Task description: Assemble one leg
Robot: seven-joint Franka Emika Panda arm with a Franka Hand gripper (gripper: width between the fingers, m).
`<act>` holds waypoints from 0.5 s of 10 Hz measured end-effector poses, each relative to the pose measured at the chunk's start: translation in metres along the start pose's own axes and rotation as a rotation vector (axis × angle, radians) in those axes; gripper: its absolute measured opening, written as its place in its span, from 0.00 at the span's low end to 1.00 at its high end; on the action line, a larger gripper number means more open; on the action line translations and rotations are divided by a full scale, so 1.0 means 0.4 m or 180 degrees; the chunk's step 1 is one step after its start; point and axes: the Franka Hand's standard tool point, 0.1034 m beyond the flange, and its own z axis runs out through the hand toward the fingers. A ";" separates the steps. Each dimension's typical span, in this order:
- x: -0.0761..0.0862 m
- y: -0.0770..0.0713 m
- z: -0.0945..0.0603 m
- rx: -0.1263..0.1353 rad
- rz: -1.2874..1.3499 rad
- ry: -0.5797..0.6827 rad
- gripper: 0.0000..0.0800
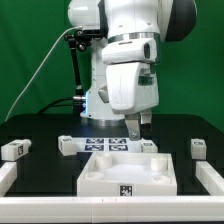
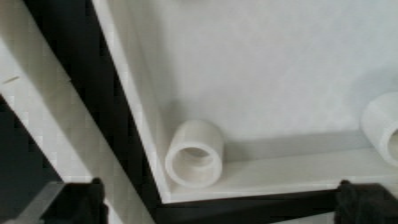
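The large white square panel [image 1: 128,172] lies flat at the table's front centre, recessed side up. Small white legs with tags lie on the black table: one at the exterior view's far left [image 1: 15,149], one beside the marker board [image 1: 66,146], one at the right [image 1: 197,147]. My gripper [image 1: 140,127] hangs just above the panel's far right corner, open and empty. In the wrist view my gripper [image 2: 217,205] stands wide apart over the panel's raised rim [image 2: 125,120], with a round socket [image 2: 192,155] in the corner between the dark fingertips [image 2: 71,200].
The marker board [image 1: 108,143] lies behind the panel. Another small white block [image 1: 151,146] sits right under the gripper at the panel's far edge. White rails border the table at front left [image 1: 8,178] and front right [image 1: 210,178]. A second socket [image 2: 382,125] shows at the wrist view's edge.
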 end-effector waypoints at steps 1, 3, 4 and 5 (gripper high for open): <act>0.000 0.000 0.000 0.0001 0.0001 0.0000 0.81; 0.018 -0.012 0.008 0.0039 -0.0452 -0.0141 0.81; 0.019 -0.034 0.020 0.0057 -0.0669 -0.0207 0.81; 0.015 -0.068 0.033 0.0078 -0.0907 -0.0275 0.81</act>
